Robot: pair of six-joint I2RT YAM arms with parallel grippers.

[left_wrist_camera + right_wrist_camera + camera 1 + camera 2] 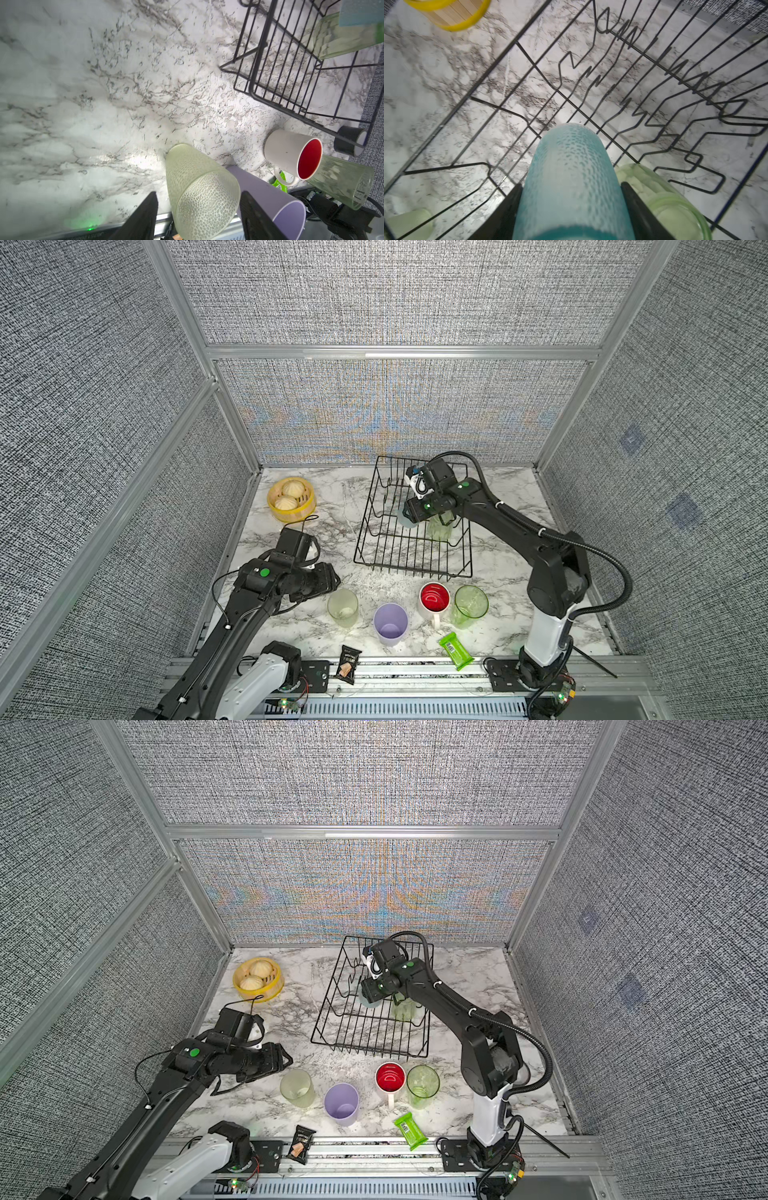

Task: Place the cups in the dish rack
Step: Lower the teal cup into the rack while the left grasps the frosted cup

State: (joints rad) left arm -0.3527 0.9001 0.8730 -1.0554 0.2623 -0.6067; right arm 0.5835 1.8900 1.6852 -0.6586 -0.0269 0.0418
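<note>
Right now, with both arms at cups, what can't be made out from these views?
- Teal cup: in both top views the right arm covers most of it; whether it rests on the dish rack is unclear.
- Left gripper: the left wrist view's edge cuts off its fingers; contact with the frosted cup is unclear.
- Black snack packet: print too small in both top views.

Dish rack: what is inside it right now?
A clear green tumbler sits in the dish rack; beside it the right gripper holds a teal cup. The arm covers part of the rack floor in both top views.
</note>
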